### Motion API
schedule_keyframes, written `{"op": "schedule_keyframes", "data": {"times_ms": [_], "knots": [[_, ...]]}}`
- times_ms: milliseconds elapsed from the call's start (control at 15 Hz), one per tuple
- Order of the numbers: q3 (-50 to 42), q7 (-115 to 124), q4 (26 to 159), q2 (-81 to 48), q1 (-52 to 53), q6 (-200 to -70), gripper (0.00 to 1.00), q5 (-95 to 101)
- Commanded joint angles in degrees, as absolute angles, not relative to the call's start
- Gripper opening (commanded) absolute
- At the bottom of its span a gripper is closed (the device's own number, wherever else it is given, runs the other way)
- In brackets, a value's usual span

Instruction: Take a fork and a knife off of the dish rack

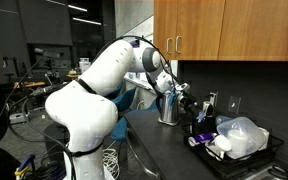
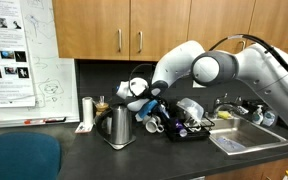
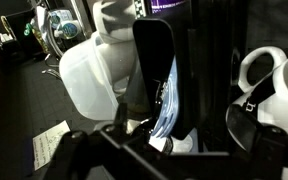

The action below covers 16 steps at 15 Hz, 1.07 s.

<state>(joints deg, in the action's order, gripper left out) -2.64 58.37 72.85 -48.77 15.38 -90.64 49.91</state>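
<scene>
The dish rack (image 1: 246, 160) is a low black rack on the dark counter; it also shows in an exterior view (image 2: 192, 130). Its upright black cutlery holder (image 3: 152, 55) fills the middle of the wrist view. A pale blue plastic fork (image 3: 164, 105) sticks out of it, tines toward the camera. My gripper (image 3: 169, 150) is right at the holder, its dark fingers spread either side of the fork, open and not closed on it. In both exterior views the gripper (image 1: 188, 100) (image 2: 152, 108) hovers at the rack's end. No knife is clearly visible.
A tall shiny steel cylinder (image 1: 167, 108) stands beside the rack. A steel kettle (image 2: 119, 128) and a small cup (image 2: 88, 112) stand on the counter. White mugs (image 3: 259, 70) and a white jug (image 3: 89, 75) sit in the rack. A sink (image 2: 246, 142) lies beyond. Wooden cabinets hang overhead.
</scene>
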Motion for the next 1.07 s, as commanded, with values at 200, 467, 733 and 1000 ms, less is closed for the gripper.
{"op": "schedule_keyframes", "data": {"times_ms": [200, 467, 733, 1000], "knots": [[-2.0, 57.0, 71.5, -48.8, 14.9, -90.7, 1.0, 46.3], [-2.8, 57.1, 72.3, -48.9, 15.8, -90.7, 1.0, 46.6], [-2.8, 56.8, 72.3, -48.9, 15.8, -90.7, 1.0, 46.6], [-3.1, 57.2, 71.1, -50.4, 15.9, -90.8, 1.0, 47.0]]}}
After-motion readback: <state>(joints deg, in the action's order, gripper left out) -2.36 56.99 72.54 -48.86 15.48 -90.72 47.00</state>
